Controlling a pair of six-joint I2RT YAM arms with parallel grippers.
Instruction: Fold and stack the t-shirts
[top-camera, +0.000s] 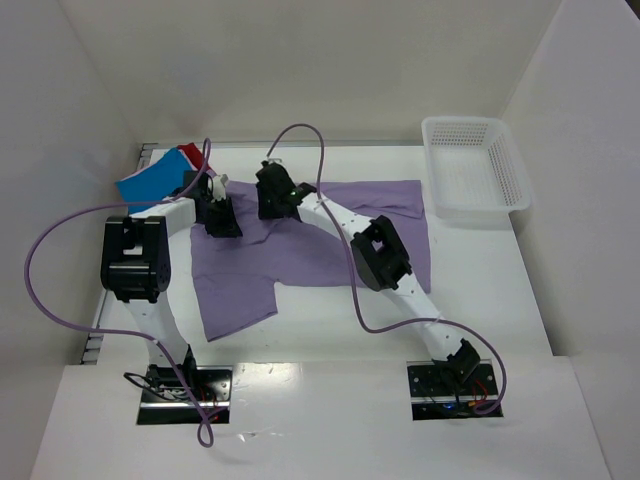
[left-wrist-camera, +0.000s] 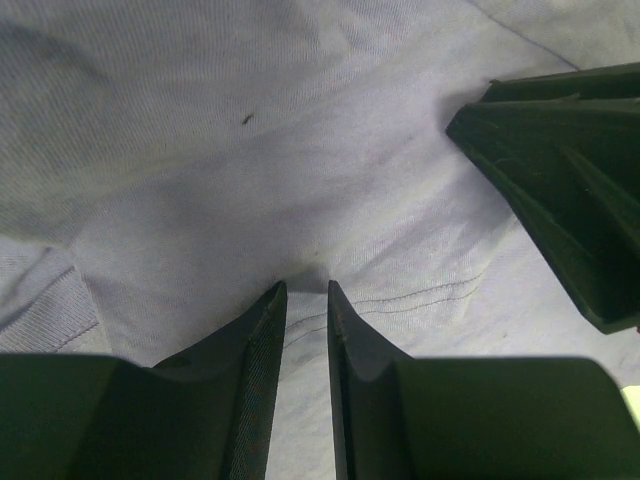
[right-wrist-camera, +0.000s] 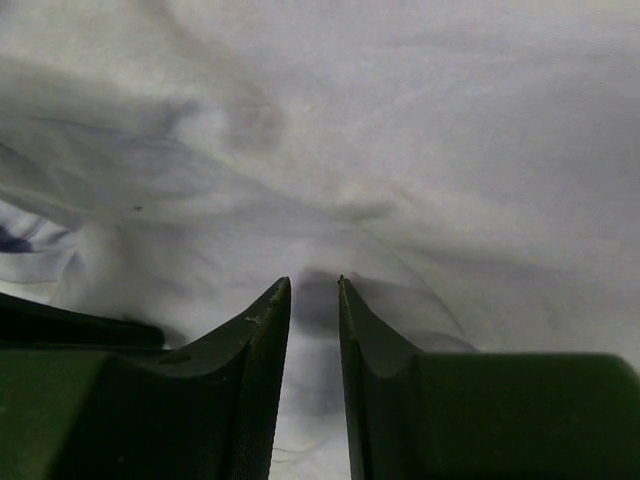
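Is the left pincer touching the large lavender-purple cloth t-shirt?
Touching. The left wrist view shows the left pincer part open against the lavender-purple t-shirt, no cloth pinched between its tips.

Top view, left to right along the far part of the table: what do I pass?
Blue folded t-shirt → left gripper → right gripper → white mesh basket. The lavender t-shirt spans under both grippers, so unplaced.

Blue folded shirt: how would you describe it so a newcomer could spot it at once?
On the white table, look to the far left corner, just beyond the left gripper. The blue shirt lies there folded, a red shirt peeking out behind it. Unlike the large purple shirt spread across the middle, it is small, bright and compact.
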